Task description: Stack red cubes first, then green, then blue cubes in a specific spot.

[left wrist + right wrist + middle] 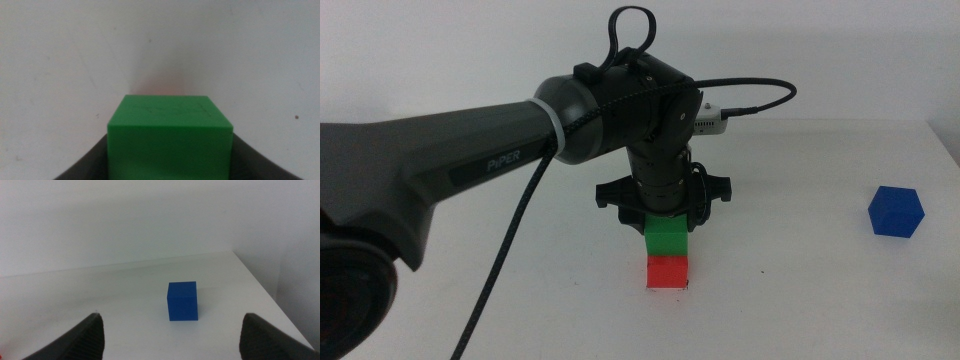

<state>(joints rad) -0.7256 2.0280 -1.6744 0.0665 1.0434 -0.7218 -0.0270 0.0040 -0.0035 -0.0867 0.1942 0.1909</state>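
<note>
My left gripper (pixel 667 230) is shut on the green cube (pixel 667 241) and holds it squarely over the red cube (pixel 668 272) at the table's middle front. The two cubes look in contact; I cannot tell if a thin gap remains. In the left wrist view the green cube (pixel 170 131) fills the space between the dark jaws and hides the red cube. The blue cube (pixel 897 211) stands alone at the right. My right gripper (pixel 172 326) is open and empty, a short way back from the blue cube (pixel 182 301). The marked spot is hidden under the red cube.
The left arm's dark body (pixel 470 150) and its black cable (pixel 510 250) cross the left half of the table. The table's right edge (pixel 260 285) runs to the right of the blue cube. The right arm is out of the middle view.
</note>
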